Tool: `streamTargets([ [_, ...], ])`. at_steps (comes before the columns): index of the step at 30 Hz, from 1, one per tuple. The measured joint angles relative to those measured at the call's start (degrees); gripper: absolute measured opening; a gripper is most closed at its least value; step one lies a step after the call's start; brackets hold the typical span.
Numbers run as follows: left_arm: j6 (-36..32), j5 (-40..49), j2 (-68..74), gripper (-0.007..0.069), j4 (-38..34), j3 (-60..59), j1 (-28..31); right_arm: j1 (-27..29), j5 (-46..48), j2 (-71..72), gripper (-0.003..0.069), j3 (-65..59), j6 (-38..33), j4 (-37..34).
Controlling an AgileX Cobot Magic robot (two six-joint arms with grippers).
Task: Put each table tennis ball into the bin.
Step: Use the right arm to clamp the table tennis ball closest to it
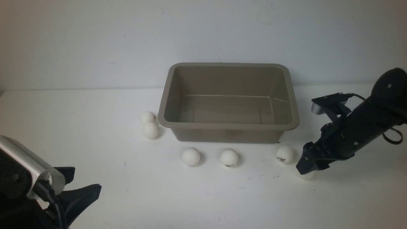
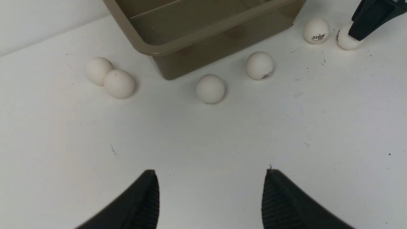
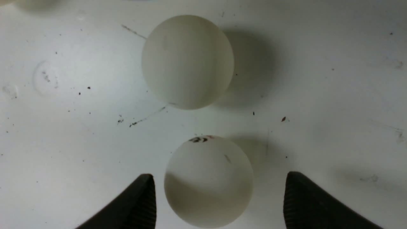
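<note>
Right gripper stood low over the table with its jaws wide, straddling one table tennis ball without clamping it; a clear gap showed between the ball and one finger. Just beside it, toward the bin, a second ball with a dark printed logo sat close to the straddled one but apart from it, near the bin's front right corner. Two more balls lay in front of the bin's near wall, and a touching pair of balls rested off its left front corner. All six were on the table, outside the bin. Left gripper hung at the near left, jaws apart over bare table and holding nothing, well away from every ball. The taupe bin sat upright with its mouth upward and its long axis running left to right, its far side close to the wall. The table was white and matte, flecked with dark specks and faint scuffs; the wall behind was plain and pale.
</note>
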State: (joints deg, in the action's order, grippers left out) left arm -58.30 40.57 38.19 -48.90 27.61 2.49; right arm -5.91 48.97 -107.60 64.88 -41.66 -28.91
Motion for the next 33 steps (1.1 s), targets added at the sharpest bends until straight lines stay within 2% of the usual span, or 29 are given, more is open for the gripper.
streamTargets([
  [33,0.00,0.00,0.00,0.0394,0.00,0.00,0.00,0.00,-0.86,0.00,0.0484,0.00,-3.12,-4.27],
])
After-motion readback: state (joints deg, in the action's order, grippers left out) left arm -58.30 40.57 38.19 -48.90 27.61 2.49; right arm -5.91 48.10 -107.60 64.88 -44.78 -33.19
